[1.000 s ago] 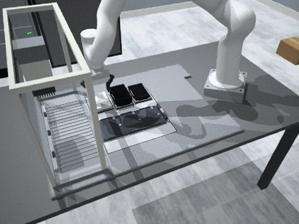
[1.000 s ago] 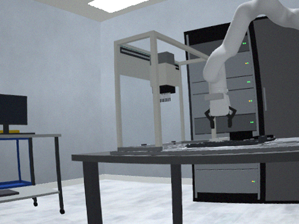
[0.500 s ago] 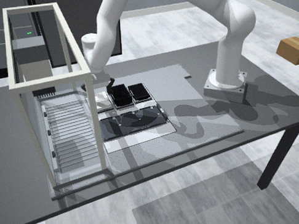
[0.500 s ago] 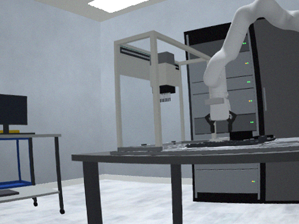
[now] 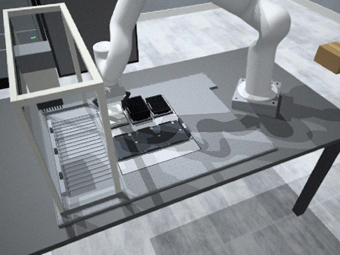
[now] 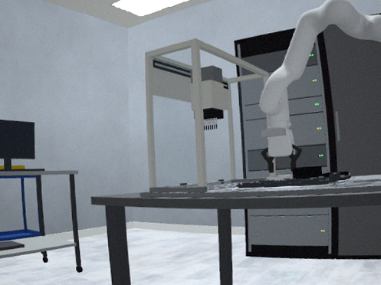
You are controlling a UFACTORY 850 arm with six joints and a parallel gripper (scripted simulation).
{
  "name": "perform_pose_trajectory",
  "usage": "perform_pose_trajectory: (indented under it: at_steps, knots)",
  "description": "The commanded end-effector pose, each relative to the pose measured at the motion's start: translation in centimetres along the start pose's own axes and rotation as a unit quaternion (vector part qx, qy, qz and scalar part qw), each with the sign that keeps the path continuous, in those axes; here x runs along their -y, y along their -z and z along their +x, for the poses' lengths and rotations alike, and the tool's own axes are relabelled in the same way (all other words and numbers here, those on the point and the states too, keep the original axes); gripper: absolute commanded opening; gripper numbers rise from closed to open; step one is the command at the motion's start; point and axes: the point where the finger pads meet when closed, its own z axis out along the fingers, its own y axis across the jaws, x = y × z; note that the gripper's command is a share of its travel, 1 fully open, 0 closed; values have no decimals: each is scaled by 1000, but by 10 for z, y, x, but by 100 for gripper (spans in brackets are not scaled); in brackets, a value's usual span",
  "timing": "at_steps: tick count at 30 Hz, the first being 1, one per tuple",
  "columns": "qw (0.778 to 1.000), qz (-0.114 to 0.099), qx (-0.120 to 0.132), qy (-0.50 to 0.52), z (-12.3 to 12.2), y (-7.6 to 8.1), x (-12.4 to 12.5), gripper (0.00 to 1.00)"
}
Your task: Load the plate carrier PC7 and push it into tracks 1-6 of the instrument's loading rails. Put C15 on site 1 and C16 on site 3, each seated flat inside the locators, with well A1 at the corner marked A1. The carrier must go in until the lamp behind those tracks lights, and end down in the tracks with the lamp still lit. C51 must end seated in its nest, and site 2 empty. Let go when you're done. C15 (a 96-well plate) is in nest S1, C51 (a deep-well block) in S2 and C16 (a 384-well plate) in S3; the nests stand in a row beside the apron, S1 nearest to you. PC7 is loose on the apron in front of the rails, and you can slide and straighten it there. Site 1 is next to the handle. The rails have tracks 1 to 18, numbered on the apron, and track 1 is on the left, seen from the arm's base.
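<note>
The dark plate carrier PC7 [image 5: 151,138] lies loose on the pale apron, at a slight angle to the rails [image 5: 79,149], and its sites hold no plates. Three nests stand in a row behind it. The nest nearest the arm's base holds the low black plate C15 [image 5: 158,104]. The middle nest holds the tall black block C51 [image 5: 137,108]. The far nest holds the pale plate C16 [image 5: 117,116]. My gripper [image 5: 112,102] is open and points down, low over C16, with a finger on either side. It also shows in the exterior view [image 6: 281,166]. I cannot tell whether the fingers touch the plate.
The instrument's pale frame stands over the rails, and its front post [image 5: 108,133] is close beside C16's nest. A pipetting head [image 6: 212,100] hangs inside the frame. The arm's base [image 5: 257,98] is bolted at the right of the table. A cardboard box [image 5: 334,56] lies on the floor.
</note>
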Motion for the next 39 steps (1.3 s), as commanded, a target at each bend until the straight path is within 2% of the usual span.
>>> perform_pose_trajectory:
  at_steps: [1,39]
  knots:
    - [1000,-1,0,0,0,1,-1,100]
    - [1000,-1,0,0,0,-19,-1,100]
